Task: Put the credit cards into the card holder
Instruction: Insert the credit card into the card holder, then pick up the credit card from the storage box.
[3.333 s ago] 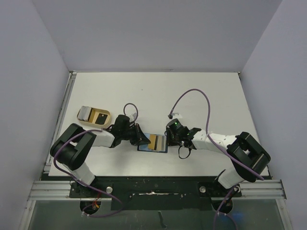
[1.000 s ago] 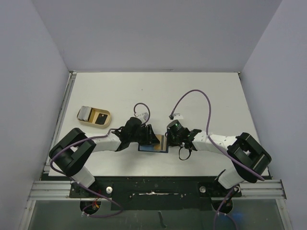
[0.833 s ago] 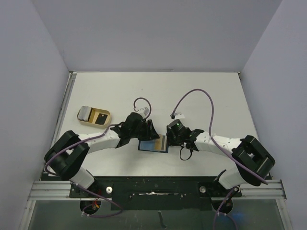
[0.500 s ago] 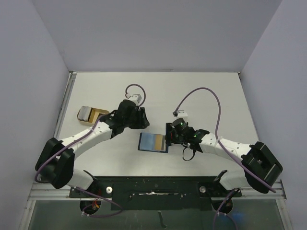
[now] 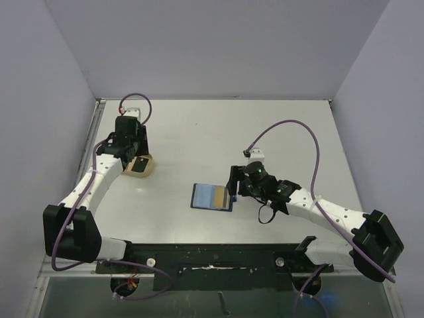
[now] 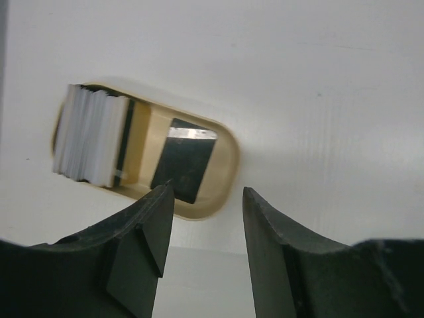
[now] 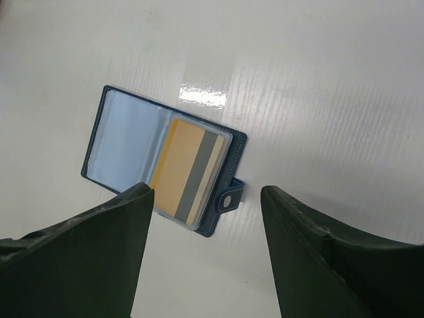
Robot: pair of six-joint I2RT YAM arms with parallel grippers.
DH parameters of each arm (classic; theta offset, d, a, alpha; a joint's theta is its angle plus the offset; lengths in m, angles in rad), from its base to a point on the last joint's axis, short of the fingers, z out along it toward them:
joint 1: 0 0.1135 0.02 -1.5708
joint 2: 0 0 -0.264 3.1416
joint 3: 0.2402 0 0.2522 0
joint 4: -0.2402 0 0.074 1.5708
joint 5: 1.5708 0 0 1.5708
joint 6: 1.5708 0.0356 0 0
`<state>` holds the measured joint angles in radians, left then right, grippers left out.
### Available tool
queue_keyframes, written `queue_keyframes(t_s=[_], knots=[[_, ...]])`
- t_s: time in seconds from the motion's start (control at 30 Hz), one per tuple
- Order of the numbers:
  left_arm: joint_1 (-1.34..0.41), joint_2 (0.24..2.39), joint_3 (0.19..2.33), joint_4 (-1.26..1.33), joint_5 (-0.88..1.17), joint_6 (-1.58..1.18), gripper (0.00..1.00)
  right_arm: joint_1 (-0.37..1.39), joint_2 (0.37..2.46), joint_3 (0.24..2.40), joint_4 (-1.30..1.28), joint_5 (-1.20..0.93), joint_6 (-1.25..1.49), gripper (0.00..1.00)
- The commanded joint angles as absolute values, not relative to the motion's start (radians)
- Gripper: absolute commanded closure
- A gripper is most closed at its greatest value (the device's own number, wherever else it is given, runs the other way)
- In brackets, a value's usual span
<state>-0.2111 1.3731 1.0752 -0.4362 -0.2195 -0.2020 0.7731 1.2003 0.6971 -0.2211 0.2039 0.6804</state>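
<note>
Left tool [image 6: 207, 199] hangs with its jaws parted and nothing between them, over the near rim of a beige shallow tray [image 6: 226, 165] at the worktop's [image 5: 265, 132] far left. The black card [image 6: 182, 159] lies flat on the tray floor at the rounded end nearest the jaws, with a pale streak of glare along one edge. The tray's raised rim encloses it. A bundle of thin white sheets or cards [image 6: 89, 136] fills the tray's other end, a dark strip showing under its edge; what that strip is cannot be told.

The right tool [image 7: 204, 199] is spread wide and grips nothing, poised above the card holder [image 7: 126, 149], which lies open and flat near the middle of the worktop, well apart from the tray. The holder is navy outside and light blue inside. Its half on the side of the snap tab [image 7: 228, 199] carries the tan-gold card [image 7: 177, 173], which sits within that half's outline, apparently under clear plastic, a grey stripe running along its length. The other half shows only pale blue lining. A purple cable [image 5: 291, 126] loops above the right arm.
</note>
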Motion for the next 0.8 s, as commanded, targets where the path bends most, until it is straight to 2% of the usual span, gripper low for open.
queue_keyframes(t_s=[0.0,0.17,0.5,0.77], knots=[[-0.124,1.398,1.110,-0.426,-0.314,-0.093,0.55,0.779,1.161,0.742,-0.187,0.186,0.655,0.33],[-0.092,1.485,1.122,-0.403,-0.446,-0.018,0.55,0.778,1.136,0.724,-0.172,0.175,0.655,0.33],[-0.060,1.689,1.230,-0.451,-0.506,0.013,0.55,0.782,1.132,0.718,-0.163,0.160,0.661,0.33],[-0.055,1.745,1.236,-0.448,-0.506,0.026,0.55,0.779,1.117,0.715,-0.171,0.172,0.664,0.33]])
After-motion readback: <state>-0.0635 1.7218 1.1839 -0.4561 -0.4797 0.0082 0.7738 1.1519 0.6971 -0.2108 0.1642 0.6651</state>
